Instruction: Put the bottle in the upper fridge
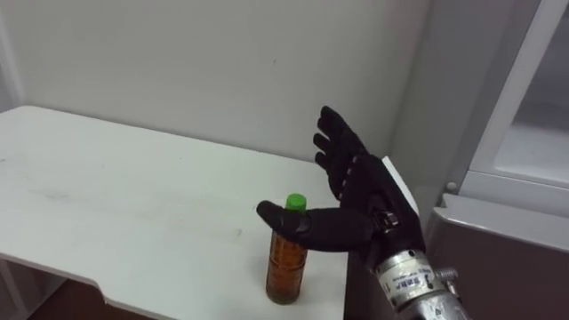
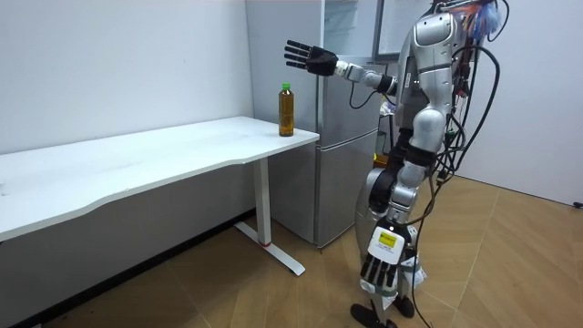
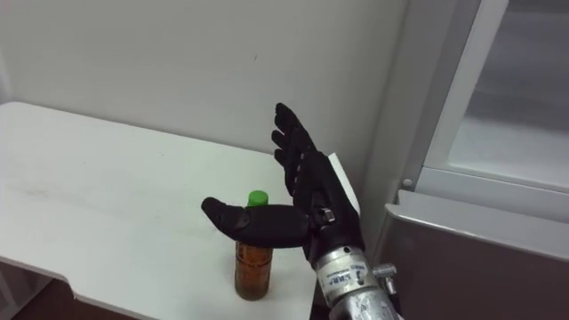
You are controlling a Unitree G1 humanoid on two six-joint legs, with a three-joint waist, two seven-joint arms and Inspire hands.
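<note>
Task barely begun. Bottle (image 1: 286,258), amber with a green cap, stands upright on the white table (image 1: 107,196), close to the front edge at the corner nearest the fridge (image 2: 342,137). My right hand (image 1: 360,200) is out ahead of me at the end of a raised arm, wide open, fingers straight and spread, thumb set out to the side, nothing in it. From my eyes the thumb crosses in front of the bottle's neck just under the cap. The room view corrects that: the hand hangs higher than the cap and a little toward the fridge side, apart from the bottle, no contact. My left hand (image 2: 375,271) hangs low by my leg, idle. I stand on the wooden floor just off the table's end, fridge close at my right. Judged done: only the approach, with the hand brought near. Left: lower the hand to the bottle's body, close around it, lift it off the table, turn to the fridge and set it in the upper compartment. Whether the upper door is open I cannot tell; a pale framed panel shows at my right. If it is shut, opening it is another step to do.
</note>
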